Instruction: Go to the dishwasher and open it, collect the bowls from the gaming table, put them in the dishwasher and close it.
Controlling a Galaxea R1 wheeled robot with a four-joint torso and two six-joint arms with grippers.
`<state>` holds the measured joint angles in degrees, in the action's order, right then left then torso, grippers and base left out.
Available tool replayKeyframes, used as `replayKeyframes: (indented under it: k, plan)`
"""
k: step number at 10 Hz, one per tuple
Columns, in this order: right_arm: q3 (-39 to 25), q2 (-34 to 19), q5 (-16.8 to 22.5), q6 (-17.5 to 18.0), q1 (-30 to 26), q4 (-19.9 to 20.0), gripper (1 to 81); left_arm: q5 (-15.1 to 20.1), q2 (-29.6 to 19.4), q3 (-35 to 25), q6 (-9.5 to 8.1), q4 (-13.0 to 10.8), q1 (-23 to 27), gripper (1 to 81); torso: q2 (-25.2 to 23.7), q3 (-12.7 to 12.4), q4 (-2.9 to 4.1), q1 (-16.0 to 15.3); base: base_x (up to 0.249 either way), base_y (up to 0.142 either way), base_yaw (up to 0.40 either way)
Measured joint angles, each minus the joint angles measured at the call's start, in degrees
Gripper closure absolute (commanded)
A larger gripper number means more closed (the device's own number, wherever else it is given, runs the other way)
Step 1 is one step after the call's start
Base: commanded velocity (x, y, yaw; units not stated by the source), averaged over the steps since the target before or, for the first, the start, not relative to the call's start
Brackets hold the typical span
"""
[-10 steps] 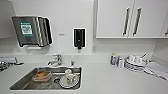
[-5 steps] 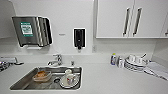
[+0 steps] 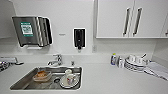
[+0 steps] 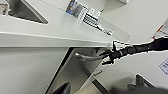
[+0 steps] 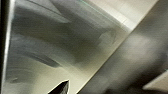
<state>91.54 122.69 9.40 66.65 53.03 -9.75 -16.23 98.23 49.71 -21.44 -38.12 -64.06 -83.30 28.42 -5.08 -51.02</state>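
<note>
Dishwasher (image 4: pixel 75 72): its brushed steel front is seen under the edge of the surface (image 4: pixel 50 32), at the near side below the plates; the top of the door is tilted slightly out from the cabinet line.
Handle (image 4: pixel 86 57): a horizontal bar is carried along the door's top edge.
Right gripper (image 4: pixel 108 57): it is seen in the left wrist view on a dark jointed arm, reaching in from the right to the bar's right end.
Right fingers (image 4: pixel 104 52): they are open around the handle, one prong above the bar and one below, the bar's end lying between them.
Right wrist view: streaked steel of the door is seen very close, with one dark fingertip (image 5: pixel 60 88) at the picture's edge.
Left gripper (image 4: pixel 100 86): it is held back from the door, well apart from the handle.
Left fingers (image 4: pixel 62 89): they are released, two dark tips standing apart with nothing gripped.
Sink (image 3: pixel 22 82): it is set into the surface at near left, with a cup on a saucer (image 3: pixel 70 80) and a dish (image 3: pixel 42 75) lying in it.
Plates (image 3: pixel 135 64): a stack is placed at far right on the surface, with cups on top.
Wall: a towel dispenser (image 3: pixel 31 31) and a black soap dispenser (image 3: pixel 79 38) are mounted above the sink.
</note>
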Motion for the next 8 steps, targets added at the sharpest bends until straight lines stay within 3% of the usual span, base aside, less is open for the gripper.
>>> replayKeyframes:
  k: [8]
  plan:
    - [-0.83,-0.96,-2.35,-0.11,1.88,-0.57,1.0,0.02,0.55,1.41,-0.09,0.0,-0.11,1.0,0.0,-0.02,0.0,0.0,0.0,0.0,0.0]
